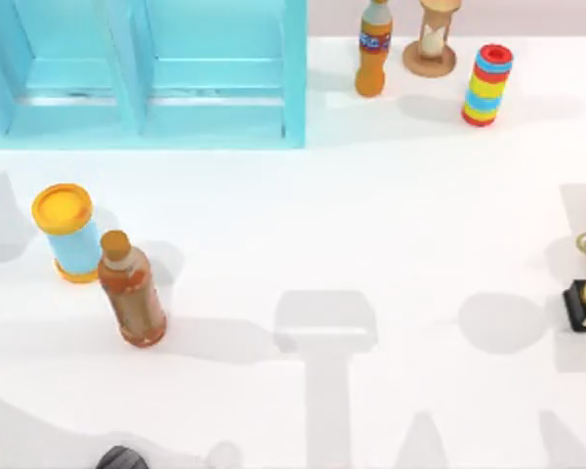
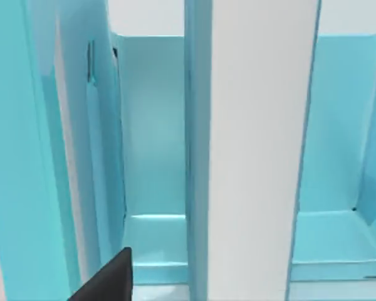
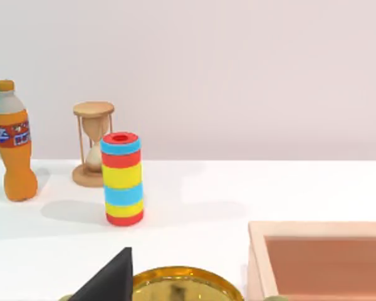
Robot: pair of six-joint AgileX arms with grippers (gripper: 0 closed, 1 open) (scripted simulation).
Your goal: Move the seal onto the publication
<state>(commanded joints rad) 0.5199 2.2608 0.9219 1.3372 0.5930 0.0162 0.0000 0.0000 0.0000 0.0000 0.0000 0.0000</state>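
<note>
Black hardware of the left gripper is sitting closest to its wrist camera, and I cannot tell whether that gripper is open or closed. It is facing straight into the light blue shelf unit, looking at upright dividers and bare compartment floors. The right gripper is likewise showing as a dark wedge, and whether it is open or shut I cannot tell. Just beyond it a gold trophy is lying under the camera, with a wooden tray beside it.

Where the seal is lying I cannot tell, and the same is true of the publication. So its direction from either gripper, its long axis and the nearer arm are all staying open questions. My judgement is that the next step is finding it, not reaching.

From above, near the front left, a brown drink bottle is standing just beside a blue can with a yellow lid. The trophy is sitting at the table's right edge. Between them the white table is offering broad room for a sweep, crossed by arm shadows.

Farther back, a striped cylinder, an hourglass and an orange soda bottle are lining the far edge, right of the shelf unit.
</note>
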